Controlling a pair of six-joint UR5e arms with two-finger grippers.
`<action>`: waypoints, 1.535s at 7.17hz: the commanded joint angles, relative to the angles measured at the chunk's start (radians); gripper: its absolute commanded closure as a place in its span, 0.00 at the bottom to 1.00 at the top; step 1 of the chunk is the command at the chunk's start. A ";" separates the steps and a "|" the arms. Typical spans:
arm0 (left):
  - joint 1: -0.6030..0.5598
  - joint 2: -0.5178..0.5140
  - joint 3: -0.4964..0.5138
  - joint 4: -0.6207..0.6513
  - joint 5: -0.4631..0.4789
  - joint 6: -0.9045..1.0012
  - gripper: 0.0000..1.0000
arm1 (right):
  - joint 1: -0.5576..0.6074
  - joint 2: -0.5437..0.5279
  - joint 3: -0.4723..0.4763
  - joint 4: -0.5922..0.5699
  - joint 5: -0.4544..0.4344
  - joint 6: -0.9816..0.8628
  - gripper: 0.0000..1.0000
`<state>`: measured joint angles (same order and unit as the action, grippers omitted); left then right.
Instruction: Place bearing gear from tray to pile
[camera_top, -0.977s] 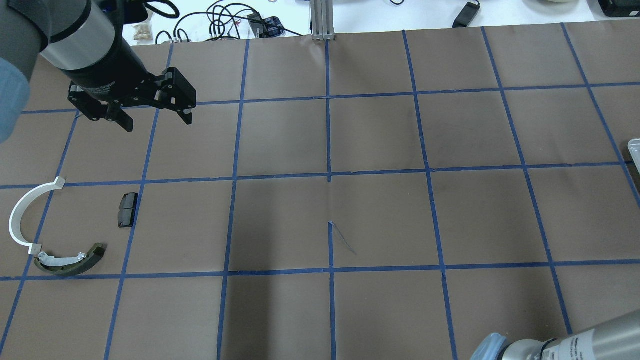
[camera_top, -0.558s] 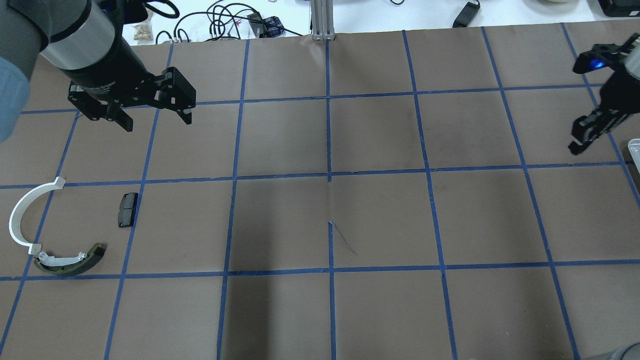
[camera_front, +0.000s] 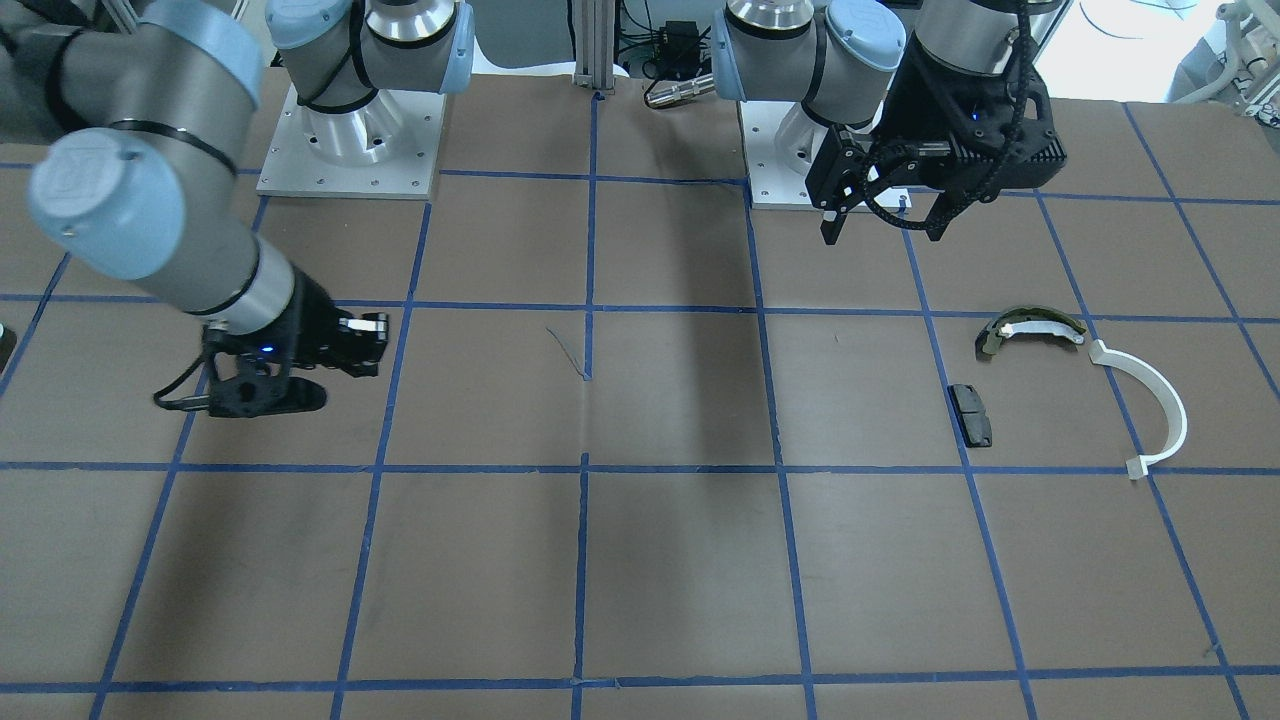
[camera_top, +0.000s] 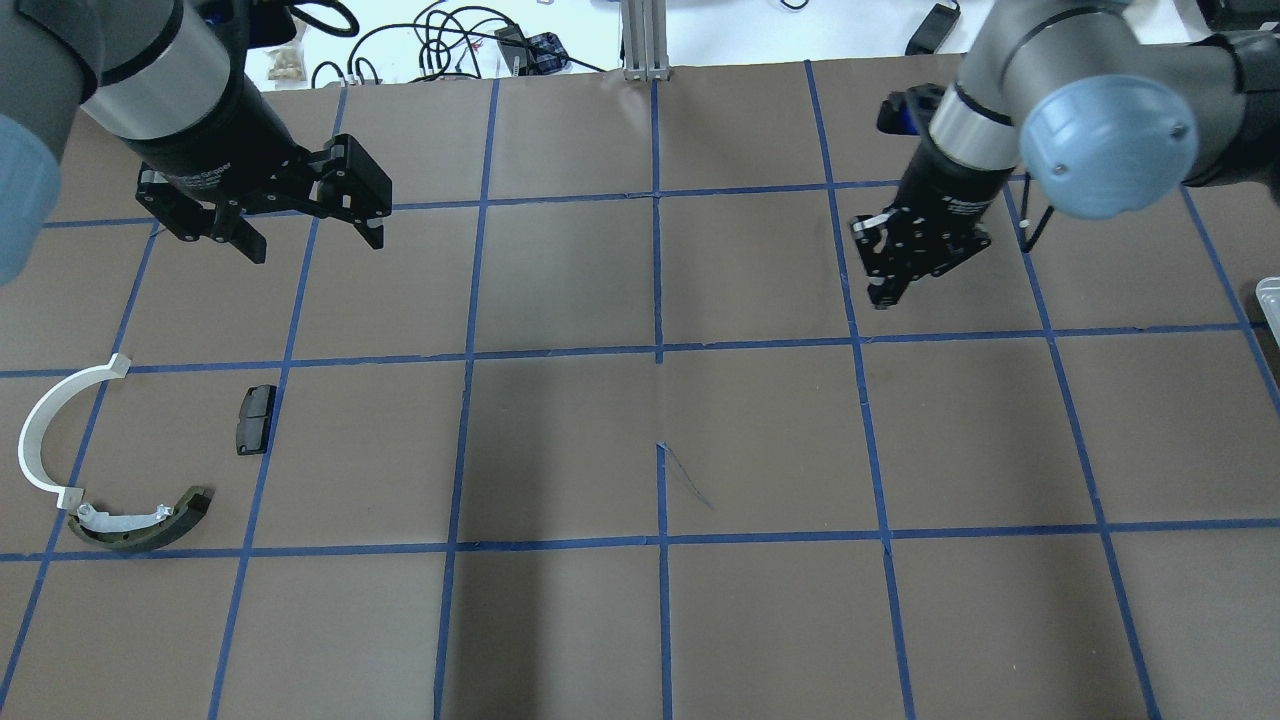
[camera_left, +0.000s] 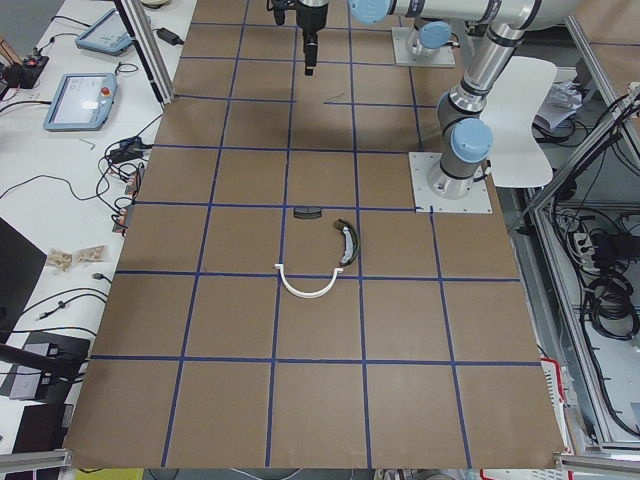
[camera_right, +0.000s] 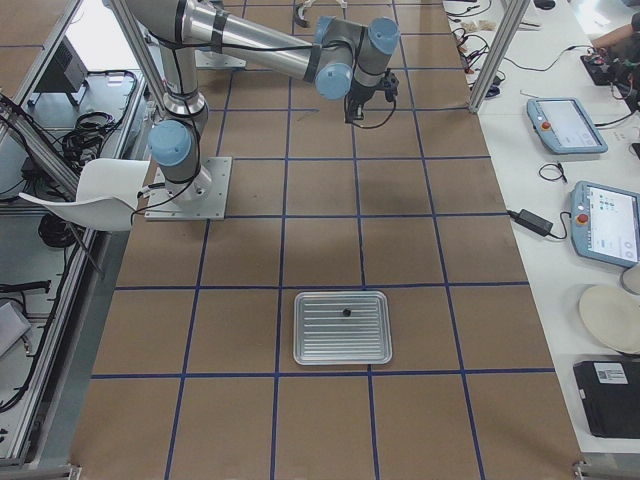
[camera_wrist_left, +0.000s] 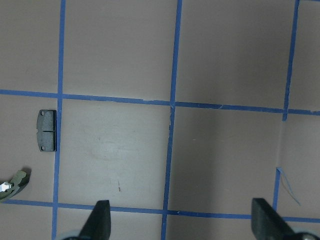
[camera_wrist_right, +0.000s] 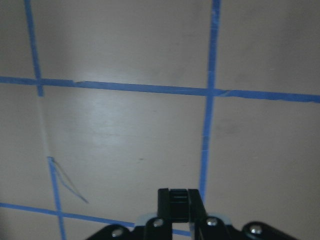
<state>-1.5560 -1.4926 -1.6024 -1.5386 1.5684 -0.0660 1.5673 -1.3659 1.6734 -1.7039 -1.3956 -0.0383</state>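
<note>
My right gripper (camera_top: 885, 290) hangs well above the table right of centre. In the right wrist view it (camera_wrist_right: 178, 199) is shut on a small dark ridged part, the bearing gear (camera_wrist_right: 178, 194). The pile lies at the far left: a white arc (camera_top: 40, 420), an olive brake shoe (camera_top: 150, 525) and a black pad (camera_top: 255, 420). My left gripper (camera_top: 315, 245) is open and empty, raised behind the pile. The metal tray (camera_right: 300, 340) sits at the right end; only its edge (camera_top: 1270, 295) shows overhead.
A small dark part (camera_right: 346, 312) lies in the tray. The table is brown paper with a blue tape grid. Cables and tablets lie on the white bench beyond the far edge. The arm bases (camera_front: 350, 150) stand at the near edge.
My right arm has swung in from the right edge near the tray to right of centre, with its gripper now in the overhead view. The left arm and the pile have not moved.
</note>
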 joint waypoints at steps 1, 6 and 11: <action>0.001 0.000 -0.001 0.000 0.001 0.000 0.00 | 0.176 0.025 0.053 -0.159 0.073 0.255 1.00; 0.001 -0.003 -0.001 0.000 -0.001 0.000 0.00 | 0.407 0.129 0.138 -0.483 0.073 0.547 1.00; 0.001 -0.073 -0.155 0.226 -0.004 0.000 0.00 | 0.431 0.191 0.127 -0.580 0.087 0.586 0.61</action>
<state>-1.5557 -1.5435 -1.6818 -1.4298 1.5663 -0.0673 1.9980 -1.1798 1.8016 -2.2807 -1.3080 0.5319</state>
